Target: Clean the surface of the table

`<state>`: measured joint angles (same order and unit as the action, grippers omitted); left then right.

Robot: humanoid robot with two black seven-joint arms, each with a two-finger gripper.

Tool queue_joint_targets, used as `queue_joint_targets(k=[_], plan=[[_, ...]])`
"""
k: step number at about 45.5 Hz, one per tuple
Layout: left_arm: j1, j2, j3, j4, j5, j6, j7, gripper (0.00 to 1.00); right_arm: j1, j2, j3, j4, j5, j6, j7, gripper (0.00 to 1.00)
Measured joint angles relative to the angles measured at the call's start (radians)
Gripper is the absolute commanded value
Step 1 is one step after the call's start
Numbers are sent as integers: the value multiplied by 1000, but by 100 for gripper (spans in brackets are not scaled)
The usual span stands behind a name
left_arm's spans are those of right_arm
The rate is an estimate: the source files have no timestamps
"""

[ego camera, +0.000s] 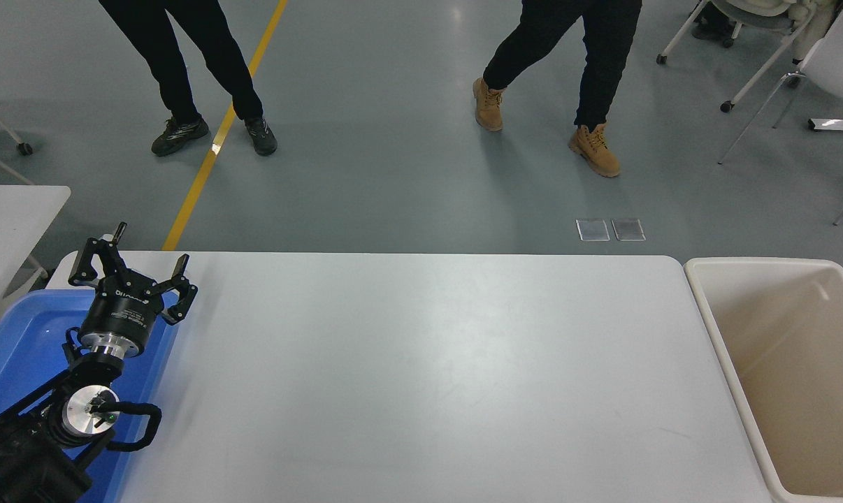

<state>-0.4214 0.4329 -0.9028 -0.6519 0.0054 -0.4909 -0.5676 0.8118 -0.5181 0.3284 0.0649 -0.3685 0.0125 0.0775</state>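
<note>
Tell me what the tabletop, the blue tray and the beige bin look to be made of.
The table surface: probably laminate or plastic, smooth matte white with soft, diffuse glare. The blue tray: likely moulded plastic, glossy, with a bright highlight and rounded rim. The beige bin: likely moulded plastic, semi-matte, with thick rounded walls.

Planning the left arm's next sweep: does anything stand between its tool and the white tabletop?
Nothing visible does. The left tool hangs open over the blue tray at the table surface's left end, no object between them.
</note>
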Motion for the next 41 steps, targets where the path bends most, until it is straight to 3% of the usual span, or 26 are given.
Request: queue_joint_targets(k=[20,41], plan=[[0,0,0,0,0,0,0,99,93,-8,198,35,185,13,-1,98],[0,0,1,0,0,0,0,99,137,-26,281,76,438,182,-2,98]])
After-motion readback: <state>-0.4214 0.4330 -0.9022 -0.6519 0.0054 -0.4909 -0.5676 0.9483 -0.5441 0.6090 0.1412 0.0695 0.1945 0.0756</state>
